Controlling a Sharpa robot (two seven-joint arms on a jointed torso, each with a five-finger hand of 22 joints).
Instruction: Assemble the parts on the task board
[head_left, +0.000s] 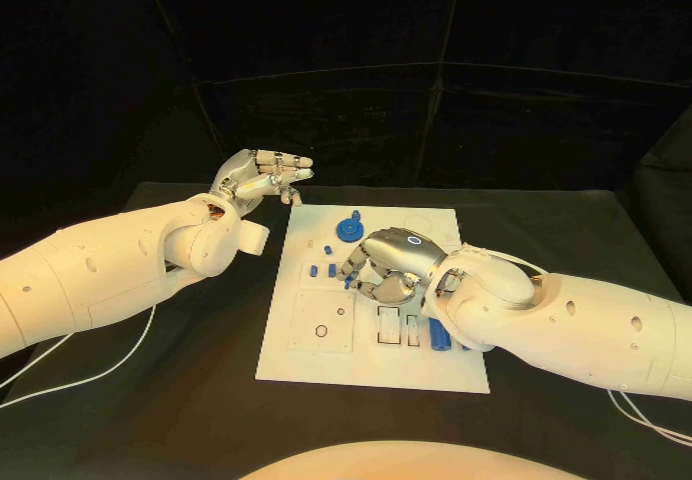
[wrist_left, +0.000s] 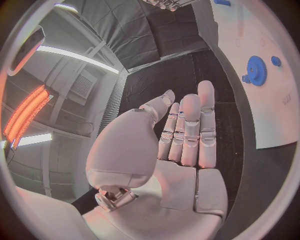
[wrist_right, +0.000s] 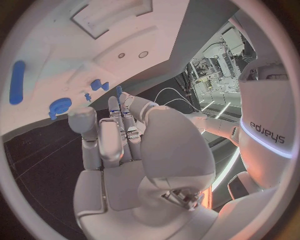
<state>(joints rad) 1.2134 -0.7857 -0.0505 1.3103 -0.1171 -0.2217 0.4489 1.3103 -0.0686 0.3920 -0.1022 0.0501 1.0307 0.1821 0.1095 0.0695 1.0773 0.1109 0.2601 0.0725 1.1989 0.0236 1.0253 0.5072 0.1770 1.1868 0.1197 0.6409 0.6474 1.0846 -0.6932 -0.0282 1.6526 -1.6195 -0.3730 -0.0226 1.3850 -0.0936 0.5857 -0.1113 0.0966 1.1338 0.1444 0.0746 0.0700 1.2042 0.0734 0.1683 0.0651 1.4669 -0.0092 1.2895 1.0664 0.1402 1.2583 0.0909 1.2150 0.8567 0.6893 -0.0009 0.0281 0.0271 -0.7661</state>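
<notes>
**Right hand low over the task board, left hand raised off its far corner**

Task board (head_left: 378, 330) flat in the middle of the black table (head_left: 188, 400), long side running away from the robot. Blue gear (head_left: 346, 230) standing near the far left corner, with a small round blue part (head_left: 355, 215) just beyond it. Small blue parts (head_left: 322, 268) scattered left of centre. Elongated blue part (head_left: 437, 335) lying near the right edge, beside two rectangular recesses (head_left: 392, 325).

Right hand (head_left: 392, 265) palm-down over the board's middle, fingers curled toward a small blue part (head_left: 351, 280); cannot tell whether pinched or merely touched.

Left hand (head_left: 263, 177) lifted above the table just off the board's far left corner, fingers straight and side by side, grasping nothing.
</notes>
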